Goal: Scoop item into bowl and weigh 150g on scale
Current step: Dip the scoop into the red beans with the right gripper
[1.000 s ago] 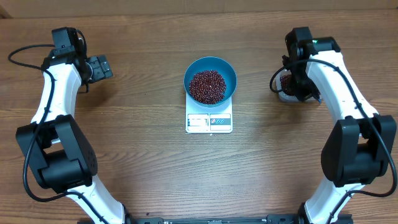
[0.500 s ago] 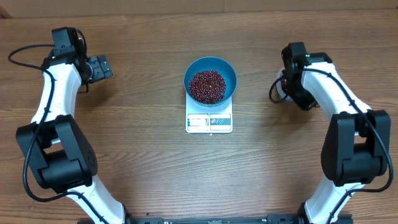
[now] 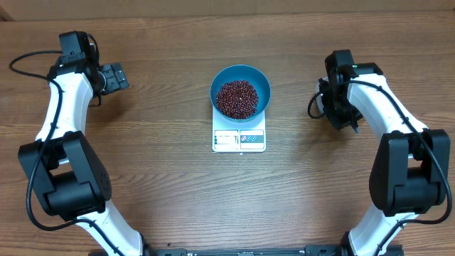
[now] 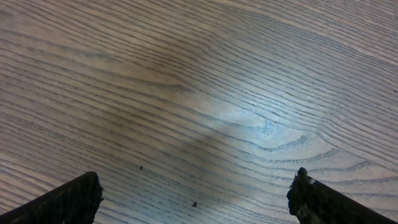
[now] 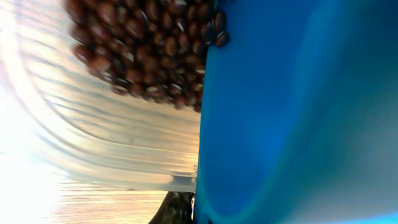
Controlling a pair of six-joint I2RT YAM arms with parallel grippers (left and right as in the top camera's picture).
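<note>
Beans [image 3: 237, 98] in bowl [image 3: 264, 87], well right of left tool [image 3: 122, 77]

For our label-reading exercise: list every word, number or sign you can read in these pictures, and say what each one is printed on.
Scale: a display and printed labels along its front edge, all too small to read.
Bowl, beans, table: no writing visible.
Scoop and tub, right wrist view: no writing visible.
Nothing can be quoted as readable text.
</note>
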